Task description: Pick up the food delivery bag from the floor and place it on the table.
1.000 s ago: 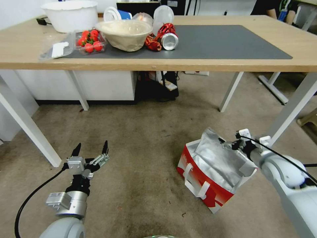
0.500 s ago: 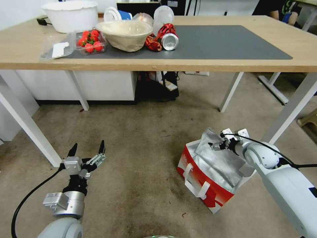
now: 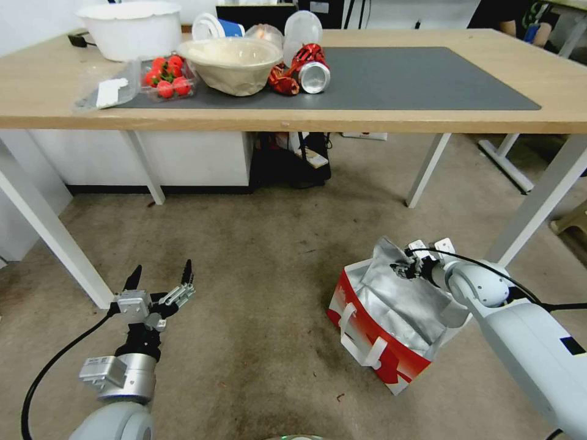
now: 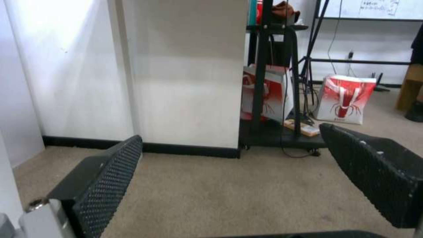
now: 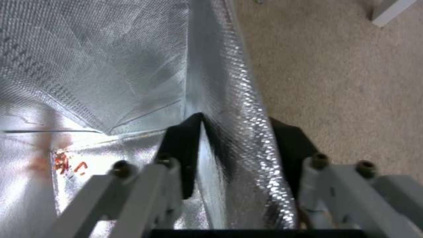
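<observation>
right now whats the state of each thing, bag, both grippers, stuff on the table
food delivery bag: on the floor, top open, foil lining exposed
right gripper: fingers astride the bag's foil wall
left gripper: open, empty, above the floor
can: on its side on the table
strawberry box: on the table, lid open

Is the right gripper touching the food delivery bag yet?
Touching. In the right wrist view the right gripper straddles the foil wall of the food delivery bag, one dark finger inside pressed against the foil, the other outside.
</observation>
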Tool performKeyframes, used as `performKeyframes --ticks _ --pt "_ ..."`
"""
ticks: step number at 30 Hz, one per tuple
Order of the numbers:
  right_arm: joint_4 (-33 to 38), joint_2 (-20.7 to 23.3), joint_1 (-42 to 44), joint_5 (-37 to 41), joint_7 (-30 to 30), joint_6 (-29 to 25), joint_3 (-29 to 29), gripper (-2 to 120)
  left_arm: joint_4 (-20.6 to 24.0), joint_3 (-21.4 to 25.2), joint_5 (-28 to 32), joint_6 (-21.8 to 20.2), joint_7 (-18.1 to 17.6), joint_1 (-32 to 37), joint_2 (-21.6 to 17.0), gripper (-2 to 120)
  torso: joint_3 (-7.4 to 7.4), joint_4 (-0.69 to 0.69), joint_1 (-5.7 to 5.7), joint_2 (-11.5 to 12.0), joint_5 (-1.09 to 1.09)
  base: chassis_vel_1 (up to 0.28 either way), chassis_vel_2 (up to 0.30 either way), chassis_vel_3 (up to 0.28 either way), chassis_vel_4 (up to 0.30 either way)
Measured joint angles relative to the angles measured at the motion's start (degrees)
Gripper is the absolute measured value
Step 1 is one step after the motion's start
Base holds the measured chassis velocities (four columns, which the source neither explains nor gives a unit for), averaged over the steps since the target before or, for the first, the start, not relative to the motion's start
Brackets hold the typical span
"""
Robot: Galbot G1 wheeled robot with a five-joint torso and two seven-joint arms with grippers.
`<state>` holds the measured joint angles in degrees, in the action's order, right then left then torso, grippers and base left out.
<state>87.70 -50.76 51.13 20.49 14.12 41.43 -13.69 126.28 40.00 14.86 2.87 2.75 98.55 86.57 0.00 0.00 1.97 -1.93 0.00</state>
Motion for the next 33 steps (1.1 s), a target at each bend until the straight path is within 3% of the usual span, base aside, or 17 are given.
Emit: performKeyframes --ticks 2,6,8,14,22,33 --pt "0.11 0.19 0.17 -0.32 0.30 -0.20 -0.03 20 -0.15 0.00 0.00 0.07 -0.03 -0.02 0.00 100 0.00 0.00 0.00 -0.01 0.00 0.000 0.000 0.000 0.000" --pt "0.44 0.40 0.54 -0.38 0.51 -0.44 -0.32 12 -0.18 0.00 0.00 0.08 -0.07 -0.05 -0.01 100 0.00 0.00 0.00 -0.01 0.01 0.000 0.000 0.000 0.000" --pt "1.30 1.08 1.20 -0.20 0.97 -0.88 -0.88 0 -0.19 -0.08 -0.01 0.08 -0.10 -0.06 0.03 100 0.00 0.00 0.00 -0.01 0.01 0.000 0.000 0.000 0.000" --pt "3.04 2.57 1.99 1.96 1.70 -1.31 -1.77 0 -0.19 -0.12 -0.01 0.10 -0.11 -0.06 0.02 100 0.00 0.00 0.00 -0.02 0.00 0.000 0.000 0.000 0.000" --pt "10.06 7.90 5.38 11.32 3.13 -2.75 -4.39 0 -0.09 -0.18 -0.01 0.26 -0.14 0.01 -0.08 100 0.00 -0.01 0.00 -0.02 0.01 0.000 0.000 0.000 0.000" --pt "21.75 17.93 8.93 24.15 9.18 -10.93 -8.79 0 -0.08 -0.60 -0.07 0.50 -0.13 -0.19 0.16 100 -0.01 0.00 0.00 -0.03 0.00 0.000 0.000 0.000 0.000"
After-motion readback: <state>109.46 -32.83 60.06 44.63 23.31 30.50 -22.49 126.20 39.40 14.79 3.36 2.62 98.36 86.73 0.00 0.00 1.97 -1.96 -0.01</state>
